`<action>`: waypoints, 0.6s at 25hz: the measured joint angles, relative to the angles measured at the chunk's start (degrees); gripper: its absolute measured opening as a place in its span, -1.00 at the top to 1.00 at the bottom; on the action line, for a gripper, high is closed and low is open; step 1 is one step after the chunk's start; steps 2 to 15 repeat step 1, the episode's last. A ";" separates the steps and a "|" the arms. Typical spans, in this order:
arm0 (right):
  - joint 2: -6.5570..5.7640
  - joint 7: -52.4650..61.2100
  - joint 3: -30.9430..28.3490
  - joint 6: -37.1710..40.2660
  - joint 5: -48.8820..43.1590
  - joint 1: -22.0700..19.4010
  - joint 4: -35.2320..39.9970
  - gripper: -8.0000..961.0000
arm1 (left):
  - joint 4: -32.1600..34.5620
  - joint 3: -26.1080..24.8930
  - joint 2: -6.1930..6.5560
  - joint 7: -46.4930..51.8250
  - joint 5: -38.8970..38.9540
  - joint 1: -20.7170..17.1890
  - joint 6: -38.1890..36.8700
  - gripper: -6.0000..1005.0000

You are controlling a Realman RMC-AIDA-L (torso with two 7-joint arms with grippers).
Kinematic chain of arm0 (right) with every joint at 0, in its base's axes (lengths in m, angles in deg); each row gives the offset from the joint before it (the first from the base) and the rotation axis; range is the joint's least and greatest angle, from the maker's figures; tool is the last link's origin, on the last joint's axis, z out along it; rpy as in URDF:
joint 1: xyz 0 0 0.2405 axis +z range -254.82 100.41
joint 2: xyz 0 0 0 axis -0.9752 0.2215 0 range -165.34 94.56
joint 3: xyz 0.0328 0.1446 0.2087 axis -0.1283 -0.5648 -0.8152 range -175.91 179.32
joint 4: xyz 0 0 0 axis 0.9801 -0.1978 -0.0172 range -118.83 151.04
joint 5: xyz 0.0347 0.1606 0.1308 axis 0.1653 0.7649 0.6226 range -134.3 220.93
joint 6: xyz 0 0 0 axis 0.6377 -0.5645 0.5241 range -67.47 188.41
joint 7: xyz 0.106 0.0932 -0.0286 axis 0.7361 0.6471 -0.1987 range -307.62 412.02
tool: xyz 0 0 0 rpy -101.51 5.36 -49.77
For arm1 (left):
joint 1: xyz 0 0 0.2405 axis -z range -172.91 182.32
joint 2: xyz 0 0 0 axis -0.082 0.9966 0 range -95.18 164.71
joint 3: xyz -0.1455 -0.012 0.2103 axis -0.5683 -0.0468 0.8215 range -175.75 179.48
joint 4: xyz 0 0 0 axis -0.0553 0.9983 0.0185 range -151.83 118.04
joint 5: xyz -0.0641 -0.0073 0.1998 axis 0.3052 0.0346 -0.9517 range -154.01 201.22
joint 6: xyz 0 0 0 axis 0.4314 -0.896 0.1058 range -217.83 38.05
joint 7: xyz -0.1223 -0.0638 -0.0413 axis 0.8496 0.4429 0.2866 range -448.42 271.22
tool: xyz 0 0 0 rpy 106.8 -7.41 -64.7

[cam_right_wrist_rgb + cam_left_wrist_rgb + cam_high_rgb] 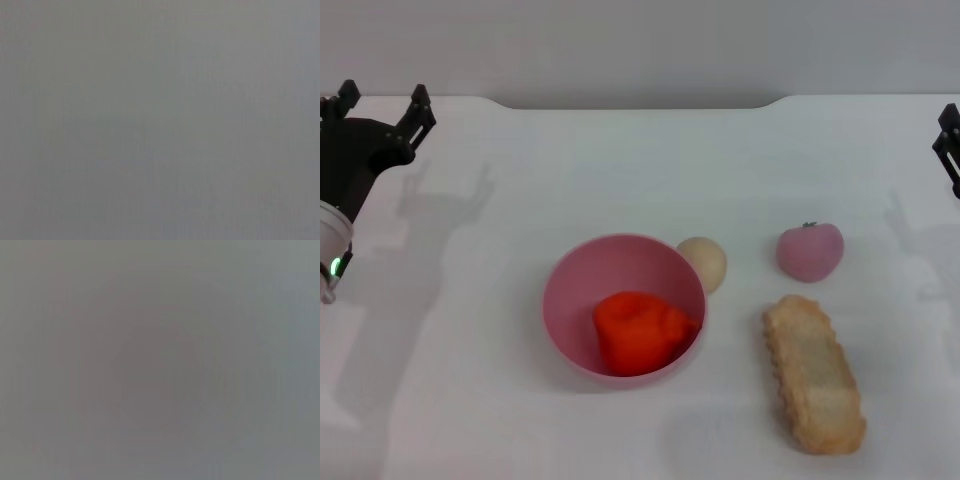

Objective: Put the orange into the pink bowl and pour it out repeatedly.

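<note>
1. White worktop [470, 400] carries everything; left claw [382, 110] hangs open and empty at its far left edge.
2. Orange [640, 332] lies inside pink bowl [570, 290]; pouring out seems next, needing a rim grip.
3. Right claw [950, 150] is parked far right; I cannot tell its opening.

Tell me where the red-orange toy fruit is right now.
In the head view, the lumpy red-orange toy orange lies inside the round pink plastic bowl near the table's centre, with the small beige ball just beyond the bowl's rim.
</note>
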 joint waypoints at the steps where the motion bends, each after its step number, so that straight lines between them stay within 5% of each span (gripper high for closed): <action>1: -0.05 -0.02 0.01 -0.11 0.00 0.12 -0.09 -0.64 | 0.00 0.00 0.00 0.00 0.00 0.00 0.00 -0.67; 15: -0.05 -0.02 0.01 -0.11 0.00 0.12 -0.09 -0.64 | 0.00 0.00 0.00 0.00 0.00 0.00 0.00 -0.67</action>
